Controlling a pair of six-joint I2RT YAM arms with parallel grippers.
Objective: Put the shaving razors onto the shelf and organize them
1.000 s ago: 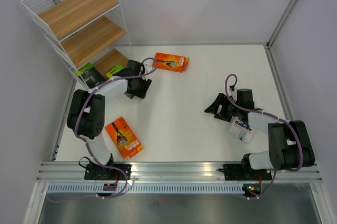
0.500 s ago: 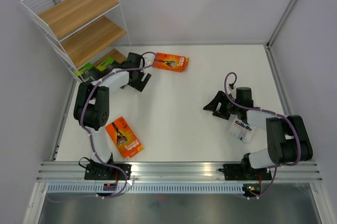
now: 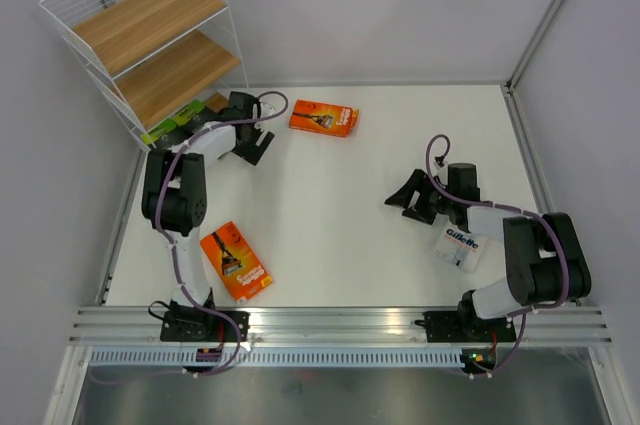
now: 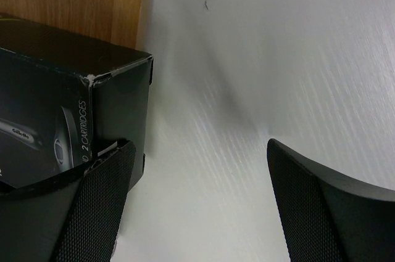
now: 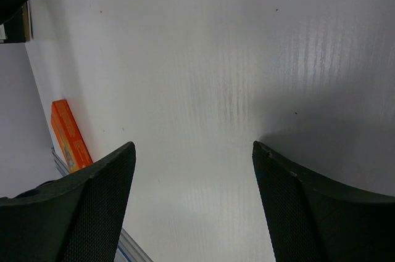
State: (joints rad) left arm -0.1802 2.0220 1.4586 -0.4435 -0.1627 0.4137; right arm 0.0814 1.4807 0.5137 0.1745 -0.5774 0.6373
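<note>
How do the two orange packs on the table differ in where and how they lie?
The far orange pack lies near the back of the table; the near orange pack lies close to its front edge. The far pack lies almost crosswise in the top view; the near pack is turned diagonally. Both lie flat, off the shelf.
</note>
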